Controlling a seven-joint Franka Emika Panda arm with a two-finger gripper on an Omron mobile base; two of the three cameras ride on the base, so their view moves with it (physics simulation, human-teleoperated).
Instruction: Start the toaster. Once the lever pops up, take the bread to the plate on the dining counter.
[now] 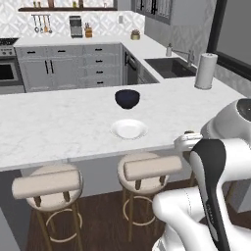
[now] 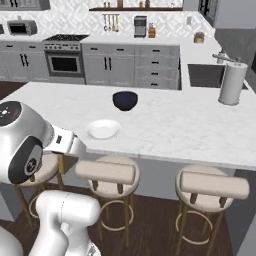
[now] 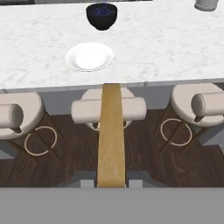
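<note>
Two light grey finger tips rise at the bottom centre of the hand view, and the gripper is pinched on a square tan-brown slice of bread, seen edge-on as a tall narrow strip running up the middle of the frame. The slice's top edge reaches the front lip of the long white grey-veined marble dining counter, which crosses the upper half of that view.

On the counter, upper centre-left of the hand view, lies the round flat white plate; the bread is held below it in the picture, apart from it. Above the plate, near the top edge, stands a dark blue round bowl, apart from the plate.

In the left base view the plate sits near the middle of the frame with the bowl just above it, and a white paper towel roll stands upright at the upper right. In the right base view the plate lies left of centre, close to the counter's near edge.

Round beige cushioned stools line the lower half of the hand view over a dark wood floor.
</note>
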